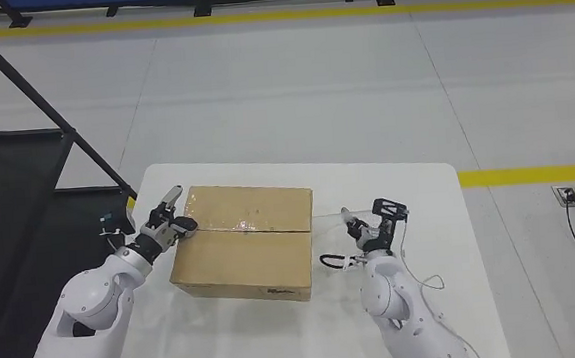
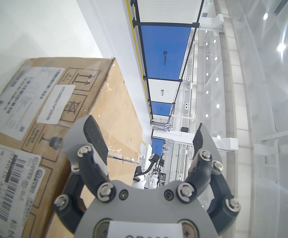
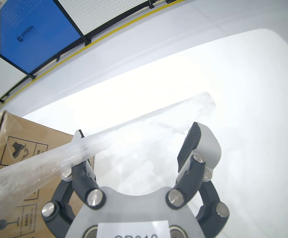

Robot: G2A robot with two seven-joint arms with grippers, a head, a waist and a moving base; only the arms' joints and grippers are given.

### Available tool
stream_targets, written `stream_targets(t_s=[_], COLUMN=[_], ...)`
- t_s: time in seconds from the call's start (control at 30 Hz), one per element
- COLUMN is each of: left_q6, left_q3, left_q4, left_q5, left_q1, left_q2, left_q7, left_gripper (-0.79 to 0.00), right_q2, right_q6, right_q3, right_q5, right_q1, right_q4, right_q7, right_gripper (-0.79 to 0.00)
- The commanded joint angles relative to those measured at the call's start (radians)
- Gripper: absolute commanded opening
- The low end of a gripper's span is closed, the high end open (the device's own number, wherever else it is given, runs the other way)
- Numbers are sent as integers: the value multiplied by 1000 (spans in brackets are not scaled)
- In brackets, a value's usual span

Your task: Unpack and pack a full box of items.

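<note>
left gripper (image 2: 145, 126) wide at cardboard box (image 1: 242, 240) end | right gripper (image 3: 136, 130) wide — tape strip (image 3: 45, 162) across one finger — close, peel low

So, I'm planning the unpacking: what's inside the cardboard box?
Nothing inside shows: the cardboard box is shut on top, covering any contents. Only its outside shows.

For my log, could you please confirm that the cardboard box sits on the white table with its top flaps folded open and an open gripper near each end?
Not quite: the top view shows the cardboard box with its top flaps closed, not folded open. Otherwise yes: it sits on the white table, with the open left gripper and right gripper near its ends.
</note>
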Motion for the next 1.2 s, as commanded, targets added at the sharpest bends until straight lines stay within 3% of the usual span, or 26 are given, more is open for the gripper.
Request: stream_targets(t_s=[0.0, 0.13, 0.37, 0.53, 0.8, 1.0, 1.17], left_q6=[-2, -1, -1, -4, -6, -6, -6], left_q3=[-1, -3, -3, -2, -9, -11, -10], left_q4=[1, 2, 2, 5, 6, 4, 3], left_q5=[1, 3, 7, 6, 1, 2, 2], left_q1=[0, -1, -1, -2, 0, 3, 4], left_q2=[0, -1, -2, -4, -5, -7, -8], left_q7=[-1, -2, -8, -9, -11, -10, -12], left_gripper=[0, 0, 0, 0, 0, 0, 0], right_q2=[4, 10, 26, 33, 32, 26, 24], right_q6=[-111, -239, -265, -168, 91, 168, 172], right_q3=[42, 84, 131, 162, 206, 240, 243], right_q5=[86, 177, 173, 151, 128, 179, 190], right_q1=[-12, -14, -31, -106, -186, -238, -247], right_q4=[13, 46, 29, -79, -202, -254, -265], right_q7=[-8, 24, 86, 54, 10, -71, -92], right_gripper=[0, 0, 0, 0, 0, 0, 0])
